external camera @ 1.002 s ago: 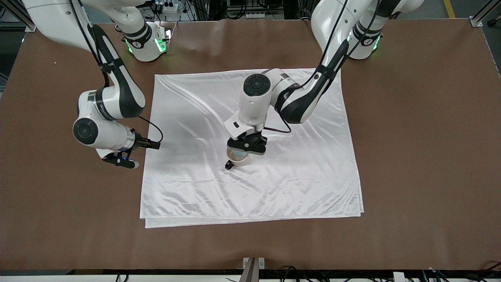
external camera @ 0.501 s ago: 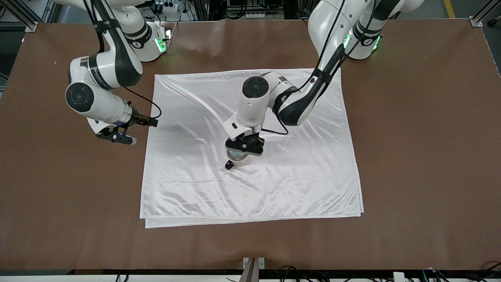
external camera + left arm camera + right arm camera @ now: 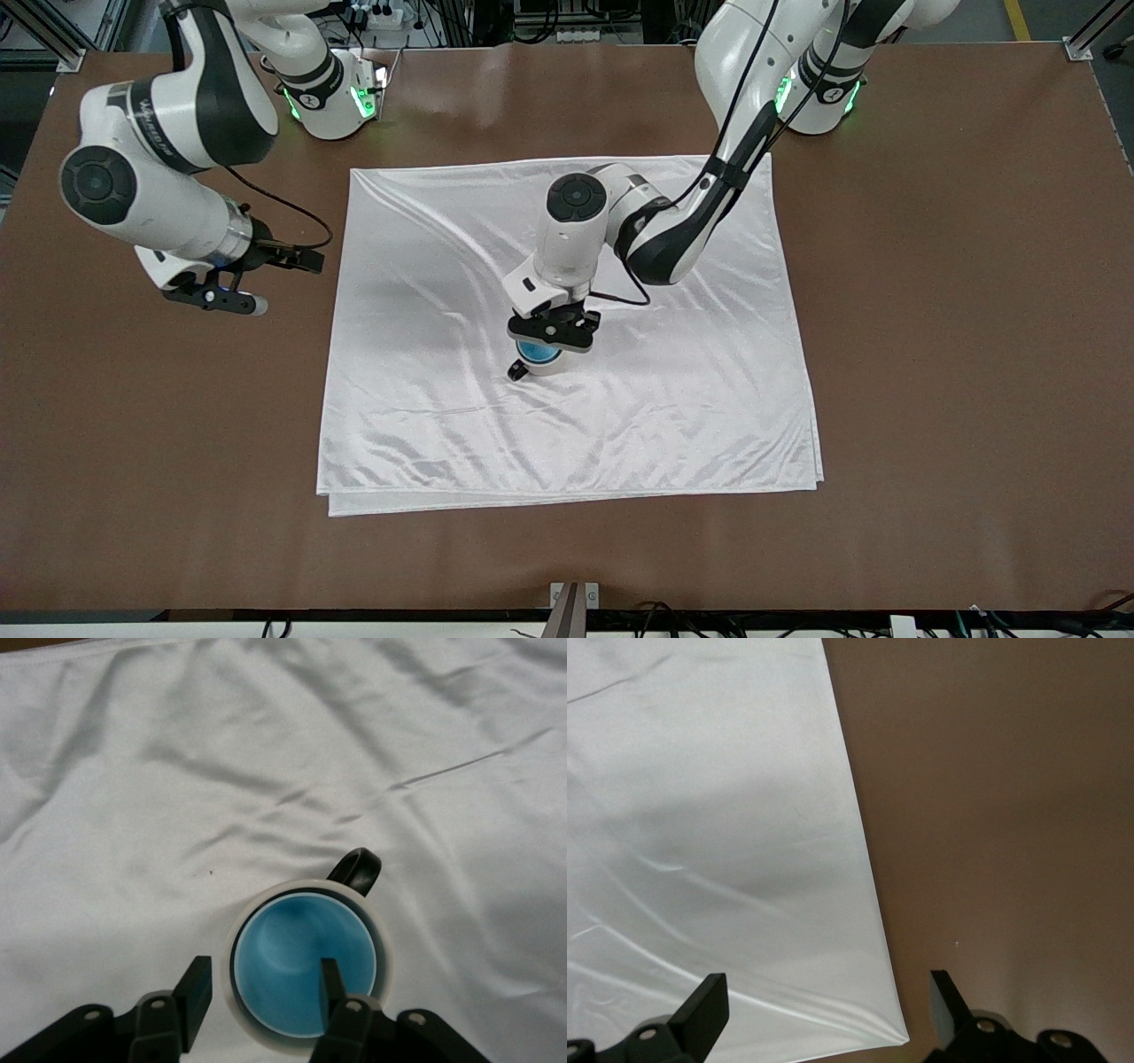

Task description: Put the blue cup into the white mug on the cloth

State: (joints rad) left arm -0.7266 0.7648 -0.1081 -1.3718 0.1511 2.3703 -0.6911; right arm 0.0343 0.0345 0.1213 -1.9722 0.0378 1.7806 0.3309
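white mug [image 3: 542,361] mostly hidden beneath left gripper [image 3: 549,331], cup's outside unseen

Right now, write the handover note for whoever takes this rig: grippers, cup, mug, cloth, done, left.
Left gripper: open, low over the white mug, one finger above the blue cup, one outside the mug's rim; no grip visible.
Right gripper: open, empty, over the cloth's edge at the right arm's end of the table; that arm is pulling away.
Done: blue cup sits upright inside the white mug, mid-cloth.
Left: lift the left gripper straight up, probably without tipping the mug.
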